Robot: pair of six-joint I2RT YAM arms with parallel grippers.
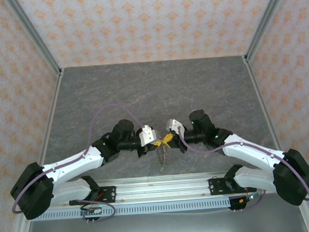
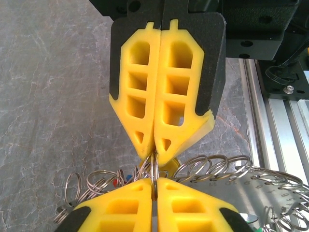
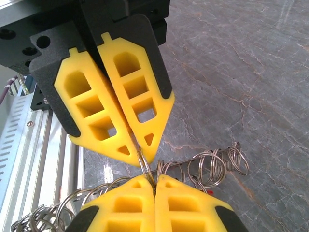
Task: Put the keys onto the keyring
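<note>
Left claw (image 2: 154, 186) and right claw (image 3: 155, 182) meet tip to tip low over the bench (image 1: 152, 89). Each is clamped shut on the keyring (image 2: 207, 166), seemingly to steady its wire, while the keys (image 2: 117, 181) nestle among its trailing loops.

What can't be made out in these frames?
The keys: left wrist, only red and blue specks among the keyring coils; the left gripper hides the rest, count unclear.
The keyring: cut off by the bottom and right edges, left wrist.
Pinch point: the wire vanishes between the shut tips of the left gripper and right gripper, both wrist views.
Top view: the hanging keyring is too small to tell keys from loops.
</note>
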